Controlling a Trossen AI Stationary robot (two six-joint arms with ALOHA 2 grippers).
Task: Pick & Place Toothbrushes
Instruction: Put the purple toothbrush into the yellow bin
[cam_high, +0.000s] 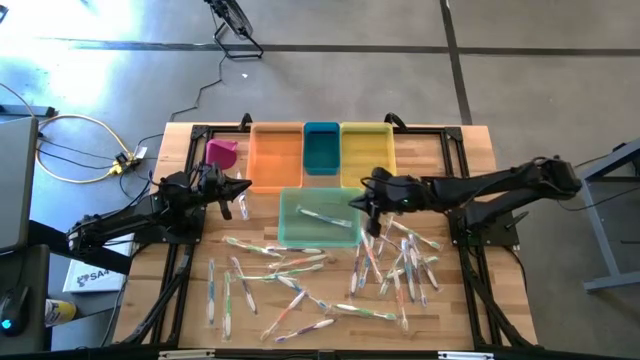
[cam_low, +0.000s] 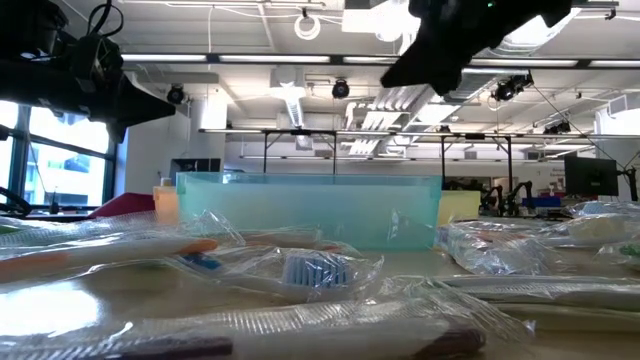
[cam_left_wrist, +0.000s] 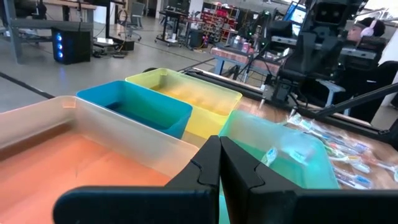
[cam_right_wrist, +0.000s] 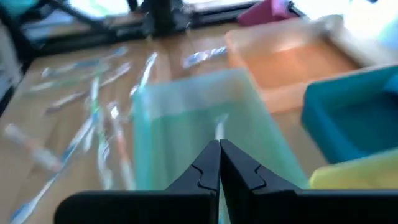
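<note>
Many toothbrushes (cam_high: 300, 262) in clear wrappers lie scattered on the wooden table's near half, several more at the right (cam_high: 405, 262). One toothbrush (cam_high: 322, 216) lies flat in the green bin (cam_high: 300, 232). My right gripper (cam_high: 357, 203) hovers shut above that bin's right end, with nothing between its fingers (cam_right_wrist: 219, 155). My left gripper (cam_high: 243, 190) waits shut and level at the left, near the orange bin (cam_high: 275, 155), and holds nothing (cam_left_wrist: 219, 158).
Along the far side stand a pink bin (cam_high: 222, 152), the orange bin, a blue bin (cam_high: 321, 148) and a yellow bin (cam_high: 367, 148). The green bin sits just nearer than these. Black frame rails (cam_high: 180, 270) run along the table's left and right sides.
</note>
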